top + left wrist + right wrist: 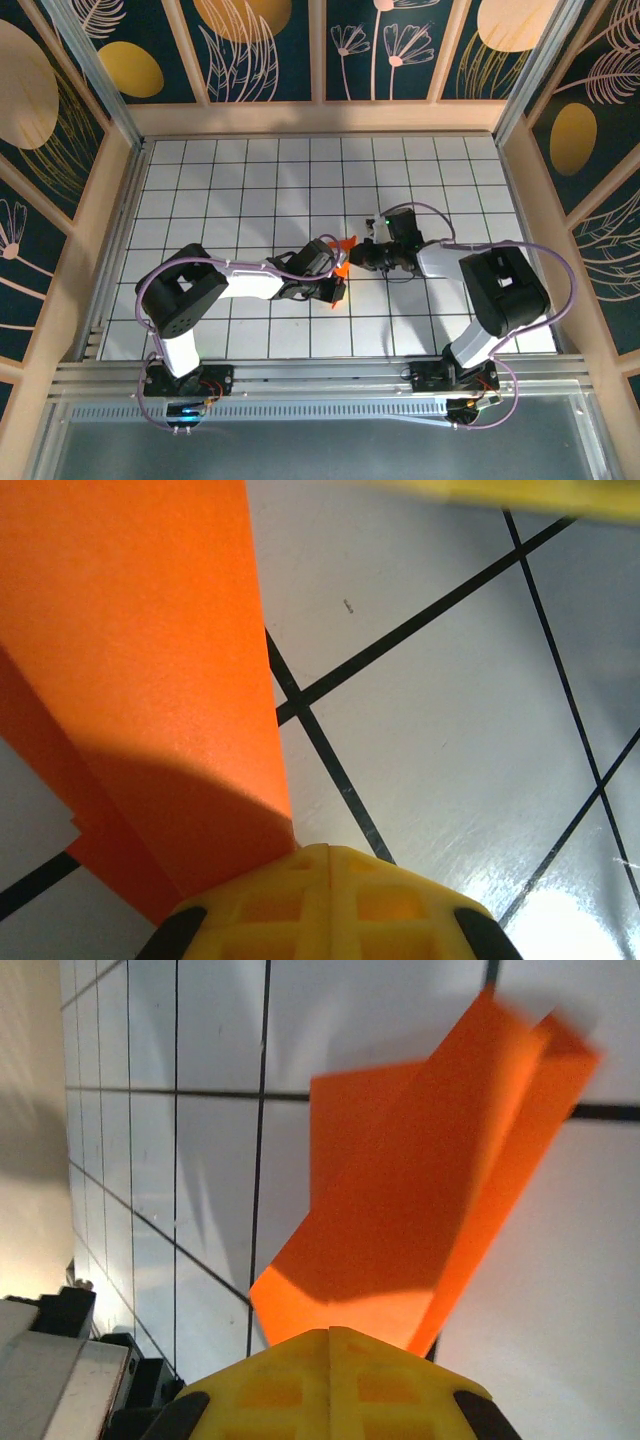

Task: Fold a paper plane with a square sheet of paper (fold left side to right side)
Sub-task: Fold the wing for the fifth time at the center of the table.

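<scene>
Your left arm reaches in from the near-left base across the white gridded table (250, 180), elbow folded low, and the left gripper (336, 288) ends up near the middle of the grid. Seen from the left wrist, its yellow fingertips (300, 905) are pressed together with no gap, and the lower edge of the orange paper (150, 680) runs straight down into the seam between them. That hand is clamped on the paper. A second, darker layer of the same sheet shows behind the first at the lower left, so the paper is already creased.

At centre, the overhead camera shows the paper as a small bright patch lifted off the table, caught between the two gripper tips, which are nearly touching. It sits just right of the table's midline and nearer your side than the far wall.

To the right, the right gripper (358, 256) comes in from the opposite side on an arm bent back toward its base. From the right wrist, its yellow fingertips (300, 1385) are also closed tight, and a corner of the paper is pinched at their tip. From there the sheet fans upward in two overlapping panels with a crease between them, hanging above the black grid lines.
</scene>
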{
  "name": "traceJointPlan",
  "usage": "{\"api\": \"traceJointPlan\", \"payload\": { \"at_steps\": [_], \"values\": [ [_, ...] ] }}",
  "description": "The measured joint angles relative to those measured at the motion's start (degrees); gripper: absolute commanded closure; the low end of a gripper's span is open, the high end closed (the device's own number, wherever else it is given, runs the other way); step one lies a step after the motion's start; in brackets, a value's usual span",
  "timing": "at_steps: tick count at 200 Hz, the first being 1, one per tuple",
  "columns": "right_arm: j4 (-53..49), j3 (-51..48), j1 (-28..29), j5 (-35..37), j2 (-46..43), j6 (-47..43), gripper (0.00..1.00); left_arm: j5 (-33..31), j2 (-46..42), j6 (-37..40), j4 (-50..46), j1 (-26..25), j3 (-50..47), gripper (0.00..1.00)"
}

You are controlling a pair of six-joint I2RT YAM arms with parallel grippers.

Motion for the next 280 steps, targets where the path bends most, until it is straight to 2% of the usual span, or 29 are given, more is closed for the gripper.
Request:
{"api": "traceJointPlan", "payload": {
  "at_steps": [55,116,137,159,189,233,280],
  "values": [
    [3.1,1.2,2.2,0.0,5.2,3.8,1.00,-0.2,0.0,1.2,-0.6,0.0,0.3,1.00],
    [0.9,3.4,2.4,2.2,8.5,4.0,1.00,-1.1,-0.3,1.2,-2.4,0.3,1.1,1.00],
    [-0.3,4.0,2.5,2.6,8.7,3.8,1.00,-0.8,-2.2,-0.1,-3.4,2.5,0.7,0.95],
    [-0.6,4.2,2.5,2.4,8.9,3.8,1.00,1.3,-6.2,-2.0,-2.9,5.3,-0.2,0.91],
    [-0.5,4.2,2.5,2.4,9.0,3.8,1.00,6.1,-9.7,-5.4,0.7,6.2,-1.4,0.91],
    [-0.6,4.4,2.5,2.2,9.2,3.8,1.00,13.3,-7.9,-11.9,6.4,6.2,-5.1,0.94],
    [-0.9,5.2,2.5,1.7,9.9,3.8,1.00,16.2,-3.7,-15.2,9.0,6.2,-6.0,0.94]
  ]
}}
